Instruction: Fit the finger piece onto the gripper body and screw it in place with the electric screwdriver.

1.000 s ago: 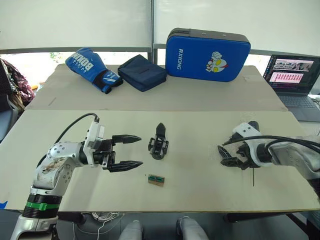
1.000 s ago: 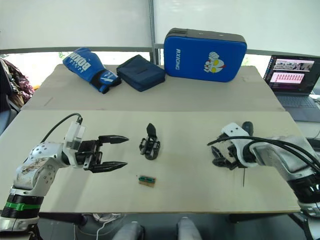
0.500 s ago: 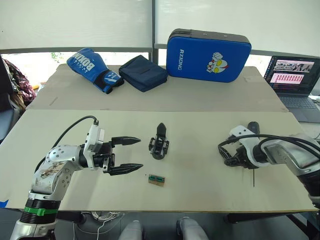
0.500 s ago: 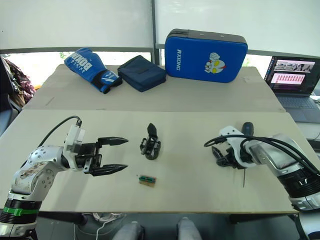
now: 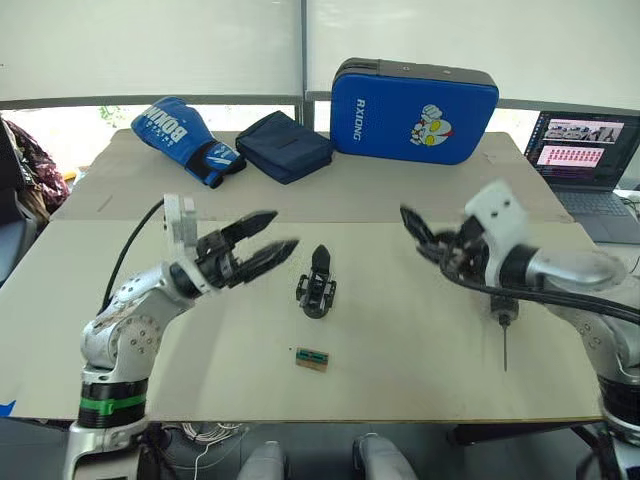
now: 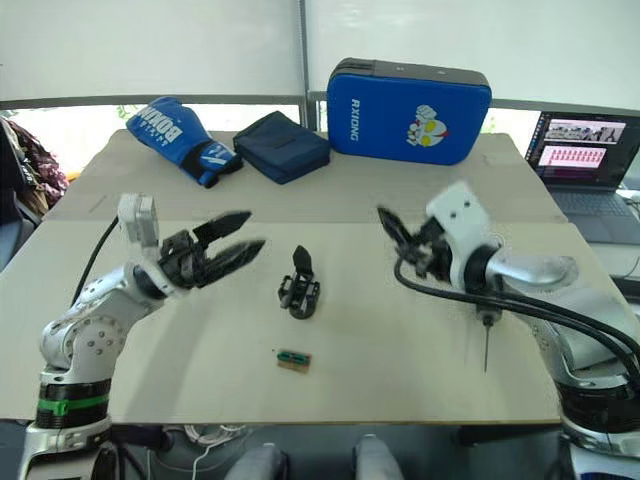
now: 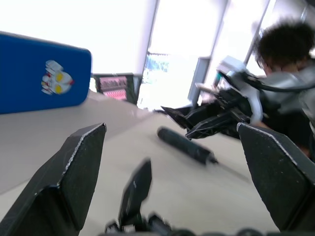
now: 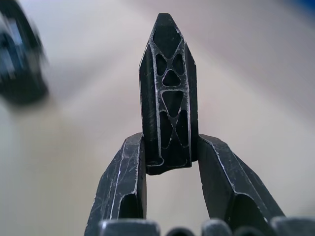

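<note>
Right end effector (image 8: 167,152) clamps finger piece (image 8: 166,93) at 3 o'clock of gripper body (image 5: 316,285); left end effector (image 5: 268,244) spread wide.

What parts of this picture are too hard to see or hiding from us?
- Electric screwdriver: the right arm hides its handle in the head views.
- Gripper body: too small there to show screw holes; cut off and blurred in the left wrist view.
- Small green-and-tan block: too small to identify.
- Laptop: screen text unreadable, cut by the edge.
</note>
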Controlling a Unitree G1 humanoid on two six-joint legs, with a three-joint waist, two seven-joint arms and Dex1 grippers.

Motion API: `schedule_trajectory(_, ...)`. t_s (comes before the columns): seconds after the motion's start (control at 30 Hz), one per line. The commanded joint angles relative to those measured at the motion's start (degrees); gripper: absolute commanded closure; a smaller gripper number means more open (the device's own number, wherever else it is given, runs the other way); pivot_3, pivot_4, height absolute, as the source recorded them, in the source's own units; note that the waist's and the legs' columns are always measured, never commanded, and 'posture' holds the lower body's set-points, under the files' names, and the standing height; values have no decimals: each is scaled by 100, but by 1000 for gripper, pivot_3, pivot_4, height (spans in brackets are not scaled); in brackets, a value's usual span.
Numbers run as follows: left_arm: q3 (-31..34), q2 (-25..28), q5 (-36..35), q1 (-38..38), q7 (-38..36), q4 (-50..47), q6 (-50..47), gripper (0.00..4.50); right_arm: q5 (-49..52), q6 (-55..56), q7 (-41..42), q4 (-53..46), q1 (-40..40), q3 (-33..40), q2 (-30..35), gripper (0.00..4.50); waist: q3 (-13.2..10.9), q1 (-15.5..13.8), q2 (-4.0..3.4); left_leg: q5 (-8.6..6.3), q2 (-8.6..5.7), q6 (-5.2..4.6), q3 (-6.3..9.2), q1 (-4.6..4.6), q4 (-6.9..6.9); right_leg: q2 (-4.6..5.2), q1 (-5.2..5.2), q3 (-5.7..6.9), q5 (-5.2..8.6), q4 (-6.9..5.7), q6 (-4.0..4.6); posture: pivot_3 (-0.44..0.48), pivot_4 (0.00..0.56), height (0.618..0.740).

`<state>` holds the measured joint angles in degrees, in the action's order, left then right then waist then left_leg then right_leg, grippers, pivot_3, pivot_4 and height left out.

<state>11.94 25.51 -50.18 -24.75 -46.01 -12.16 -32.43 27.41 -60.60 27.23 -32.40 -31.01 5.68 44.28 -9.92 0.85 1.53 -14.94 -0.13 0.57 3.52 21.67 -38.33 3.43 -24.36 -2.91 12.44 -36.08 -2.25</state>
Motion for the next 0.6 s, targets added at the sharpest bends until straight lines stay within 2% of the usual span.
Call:
schedule_trajectory(0.03,67,-431,-319,-513,1156,-87,-397,0,-443,629,-540,-461,-338,-166,-365,3398,0,-7,0,0,-1,0,0,0,0,0,1,0,-1,0,1,0,150,740)
schedule_trajectory(0.17,-114,-989,-365,-970,1697,42,-585,0,-1066,1288,-714,-535,-642,-966,-700,3398,0,-13,0,1,-7,1,1,8,-11,3,-2,-1,-8,1,-2,0,150,740)
schedule_trajectory(0.33,-157,-1653,-517,-1232,2163,150,-616,0,-1545,1635,-757,-521,-565,-1567,-900,3398,1,-10,1,1,-8,2,0,8,-12,4,-2,-1,-10,3,0,0,150,740)
schedule_trajectory(0.6,-148,-1975,-650,-1205,2417,59,-680,0,-1848,1750,-614,-584,-465,-1834,-1073,3398,1,7,1,1,-6,1,0,4,-13,0,-2,-1,-12,0,3,0,150,740)
